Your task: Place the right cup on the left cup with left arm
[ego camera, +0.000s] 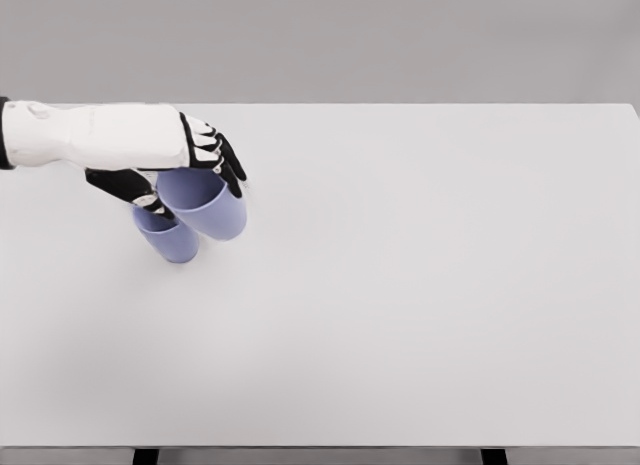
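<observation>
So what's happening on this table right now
The robot's left hand is closed around the rim of a purple cup, holding it beside and partly over a second purple cup near the left side of the white table. Whether it is nested yet isn't clear. The right arm is out of view.

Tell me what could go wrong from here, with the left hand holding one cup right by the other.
1. The held cup sits beside and overlapping the lower cup, not clearly over its mouth; released now, it may slide off.
2. The left hand hides part of both rims, so alignment can only be roughly checked from the head view.
3. Lowering off-centre might knock the lower cup over on the table.
</observation>
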{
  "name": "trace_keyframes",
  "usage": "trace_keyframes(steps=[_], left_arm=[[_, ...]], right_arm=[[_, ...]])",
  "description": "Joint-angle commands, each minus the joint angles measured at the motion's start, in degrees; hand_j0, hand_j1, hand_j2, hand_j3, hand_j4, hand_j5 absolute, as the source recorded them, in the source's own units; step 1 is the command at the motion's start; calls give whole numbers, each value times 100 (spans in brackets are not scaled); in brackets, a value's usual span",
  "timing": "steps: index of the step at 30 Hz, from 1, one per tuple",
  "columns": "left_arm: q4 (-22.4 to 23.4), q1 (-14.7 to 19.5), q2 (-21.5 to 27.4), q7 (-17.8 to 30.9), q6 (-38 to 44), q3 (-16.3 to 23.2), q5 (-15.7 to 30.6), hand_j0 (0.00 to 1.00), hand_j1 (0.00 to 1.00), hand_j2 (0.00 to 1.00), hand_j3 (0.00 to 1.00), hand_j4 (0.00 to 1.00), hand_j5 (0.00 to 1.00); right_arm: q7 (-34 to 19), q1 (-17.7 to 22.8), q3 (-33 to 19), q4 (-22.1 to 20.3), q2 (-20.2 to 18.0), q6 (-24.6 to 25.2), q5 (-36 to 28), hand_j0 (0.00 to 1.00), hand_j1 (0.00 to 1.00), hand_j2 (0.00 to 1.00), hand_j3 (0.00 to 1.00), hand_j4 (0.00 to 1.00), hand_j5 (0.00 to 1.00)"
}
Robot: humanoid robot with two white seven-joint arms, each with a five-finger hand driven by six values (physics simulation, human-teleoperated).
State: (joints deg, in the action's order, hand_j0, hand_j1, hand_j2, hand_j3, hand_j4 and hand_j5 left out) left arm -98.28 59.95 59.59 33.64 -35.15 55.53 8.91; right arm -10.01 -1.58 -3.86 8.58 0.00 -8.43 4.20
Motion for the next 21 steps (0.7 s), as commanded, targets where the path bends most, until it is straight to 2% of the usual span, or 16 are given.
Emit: trace_keyframes(steps=[1,7,17,21], left_arm=[[-69,8,202,20,15,2,357,60,60,60,60,60,60],[-60,492,448,117,15,81,682,61,61,61,61,61,61],[19,562,809,136,15,107,647,60,60,60,60,60,60],[248,562,809,136,15,116,612,61,61,61,61,61,61]], right_arm=[[-1,0,0,3,0,-1,1,100,100,100,100,100,100],[-1,0,0,3,0,-1,1,100,100,100,100,100,100],[-1,0,0,-6,0,-1,1,100,100,100,100,100,100],[-1,0,0,3,0,-1,1,100,100,100,100,100,100]])
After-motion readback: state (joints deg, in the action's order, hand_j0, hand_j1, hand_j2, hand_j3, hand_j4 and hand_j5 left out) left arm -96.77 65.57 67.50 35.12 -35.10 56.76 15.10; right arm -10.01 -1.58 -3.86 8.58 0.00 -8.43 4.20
